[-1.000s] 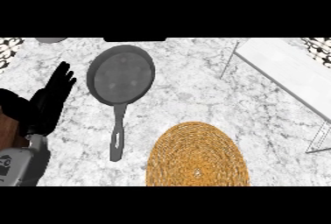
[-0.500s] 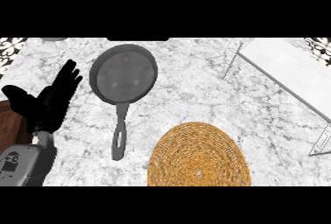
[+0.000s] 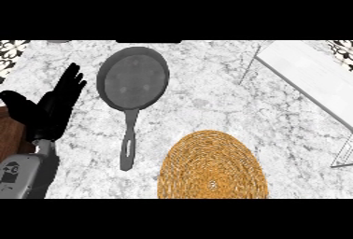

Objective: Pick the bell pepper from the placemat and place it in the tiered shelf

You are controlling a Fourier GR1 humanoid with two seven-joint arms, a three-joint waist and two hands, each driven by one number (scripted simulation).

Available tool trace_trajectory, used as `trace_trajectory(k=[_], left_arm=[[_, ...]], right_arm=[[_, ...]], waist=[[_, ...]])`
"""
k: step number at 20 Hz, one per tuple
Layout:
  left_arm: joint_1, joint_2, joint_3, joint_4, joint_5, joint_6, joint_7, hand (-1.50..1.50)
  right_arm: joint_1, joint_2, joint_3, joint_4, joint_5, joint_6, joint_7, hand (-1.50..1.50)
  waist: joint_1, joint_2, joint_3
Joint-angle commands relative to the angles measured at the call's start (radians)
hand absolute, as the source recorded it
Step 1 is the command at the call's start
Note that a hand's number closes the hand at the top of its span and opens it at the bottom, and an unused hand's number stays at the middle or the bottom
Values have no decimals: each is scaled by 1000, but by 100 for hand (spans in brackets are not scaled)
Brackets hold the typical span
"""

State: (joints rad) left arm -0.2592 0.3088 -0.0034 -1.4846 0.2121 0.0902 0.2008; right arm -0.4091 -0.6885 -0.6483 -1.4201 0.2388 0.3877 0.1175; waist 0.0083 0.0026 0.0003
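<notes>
Head view: left hand [image 3: 52, 111] is held open and empty, left of the pan [image 3: 133, 79]; placemat [image 3: 212, 168] is seen near, tiered shelf [image 3: 310, 74] far right.

At 5 o'clock the placemat [image 3: 212, 168] is cut by the lower edge. At 2 o'clock the shelf [image 3: 310, 70] runs off the right edge. At 8 o'clock the forearm [image 3: 24, 173] is cropped too.

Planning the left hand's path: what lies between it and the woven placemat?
In the head view, the pan handle lies between the left hand and the placemat.
</notes>
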Motion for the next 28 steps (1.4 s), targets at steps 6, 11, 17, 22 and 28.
trace_trajectory(k=[6, 11, 17, 22, 28], left_arm=[[40, -44, -7, 8, -26, -16, -40, 0], [-8, -48, 11, 19, -33, -15, -14, 0], [-3, -23, 25, -28, -27, -22, 28, 0], [-13, -20, 36, -8, -19, -37, 36, 0], [-10, -23, 39, -48, -15, -37, 40, 0]], right_arm=[[-126, -18, -26, 289, 20, -198, -223, -150], [-218, -147, -44, 417, -54, -120, -241, -150], [-186, -295, -67, 665, -135, 173, -237, -150], [-174, -509, -140, 895, -154, 302, -340, -150], [-74, -602, -195, 1027, -200, 514, -520, -150]], waist=[[2, 0, 0], [-4, -1, 0], [0, 0, 1], [8, 7, 3], [0, 4, 6]])
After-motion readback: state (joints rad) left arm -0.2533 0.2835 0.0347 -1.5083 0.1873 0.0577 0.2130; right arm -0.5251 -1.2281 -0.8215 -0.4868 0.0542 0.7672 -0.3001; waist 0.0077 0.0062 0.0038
